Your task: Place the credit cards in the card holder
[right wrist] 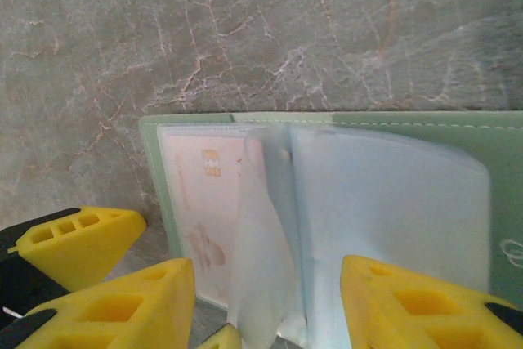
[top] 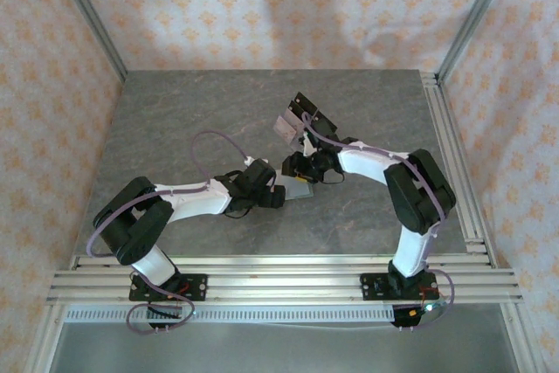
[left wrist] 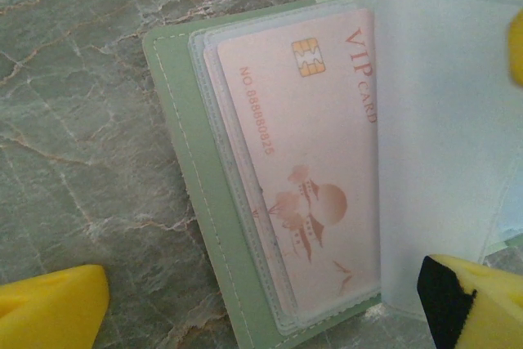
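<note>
Sage-green card holder (left wrist: 174, 120) open; pinkish credit cards (left wrist: 315, 169) inside clear sleeve (left wrist: 433, 136); left hand (left wrist: 261, 304), right hand (right wrist: 270, 288) released.

We record a grey-green, marble-veined desk (top: 192, 111). The sage-green card holder (top: 300, 188) lies opened flat on it near the centre, two pink credit cards (left wrist: 315, 169) in its clear sleeve. Farther back stands a clear stand (top: 293, 120).
</note>
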Controlling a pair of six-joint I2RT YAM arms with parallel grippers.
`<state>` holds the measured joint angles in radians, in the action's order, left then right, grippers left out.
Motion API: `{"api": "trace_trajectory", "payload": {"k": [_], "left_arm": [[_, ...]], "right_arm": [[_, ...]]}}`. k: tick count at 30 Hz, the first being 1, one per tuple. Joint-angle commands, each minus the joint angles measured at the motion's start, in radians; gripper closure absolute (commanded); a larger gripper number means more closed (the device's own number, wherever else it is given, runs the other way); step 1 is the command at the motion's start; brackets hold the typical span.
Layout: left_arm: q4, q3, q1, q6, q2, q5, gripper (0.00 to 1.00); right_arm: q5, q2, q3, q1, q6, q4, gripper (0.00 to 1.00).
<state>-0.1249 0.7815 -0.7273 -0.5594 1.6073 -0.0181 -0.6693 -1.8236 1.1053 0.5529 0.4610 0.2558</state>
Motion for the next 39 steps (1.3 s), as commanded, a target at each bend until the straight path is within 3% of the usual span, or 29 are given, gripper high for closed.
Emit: {"api": "trace_trajectory", "payload": {"k": [1,13,19,24,31,39], "left_arm": [[-0.008,-0.012,-0.009,-0.007,-0.046,0.041,0.01],[-0.129,-0.097,-0.007,-0.027,-0.334,0.123,0.0],[-0.174,-0.128,-0.007,-0.052,-0.404,0.176,0.0],[-0.188,-0.131,-0.006,-0.066,-0.414,0.195,0.0],[-0.195,-0.102,0.005,-0.069,-0.372,0.211,0.0],[-0.167,-0.026,0.058,-0.037,-0.256,0.138,0.0]], "right_arm": [[-0.037,-0.025,0.033,0.027,0.022,-0.038,0.5],[-0.056,-0.138,0.181,0.108,0.04,0.003,0.5],[-0.056,-0.21,0.201,0.11,0.054,-0.004,0.5],[-0.097,-0.239,0.211,0.11,0.075,-0.016,0.5],[-0.1,-0.106,0.288,0.083,0.06,0.041,0.5],[0.08,-0.02,0.492,-0.069,-0.085,0.291,0.5]]}}
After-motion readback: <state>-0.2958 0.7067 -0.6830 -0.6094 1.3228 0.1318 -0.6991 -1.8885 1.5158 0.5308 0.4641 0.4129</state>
